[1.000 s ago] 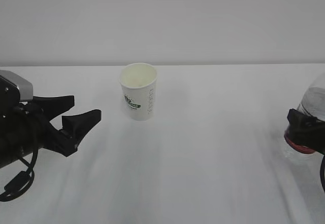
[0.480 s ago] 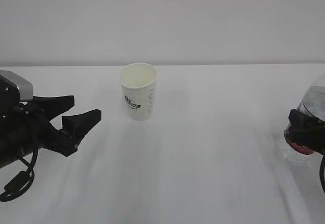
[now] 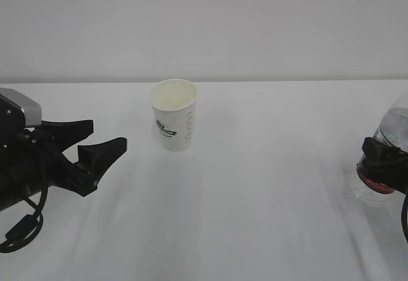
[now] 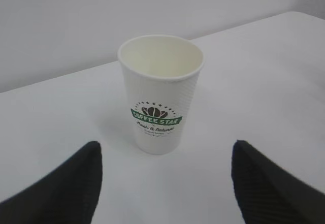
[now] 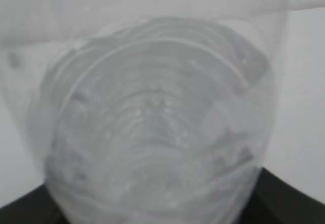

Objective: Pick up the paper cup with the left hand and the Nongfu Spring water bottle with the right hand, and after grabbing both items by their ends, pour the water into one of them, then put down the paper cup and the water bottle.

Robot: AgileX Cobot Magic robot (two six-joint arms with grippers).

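The paper cup (image 4: 161, 92) reads "COFFEE STAR" on green.

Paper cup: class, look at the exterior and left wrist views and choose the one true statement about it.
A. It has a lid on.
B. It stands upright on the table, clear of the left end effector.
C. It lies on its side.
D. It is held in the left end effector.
B: the paper cup stands upright, mouth open, with the open left end effector short of it and not touching.
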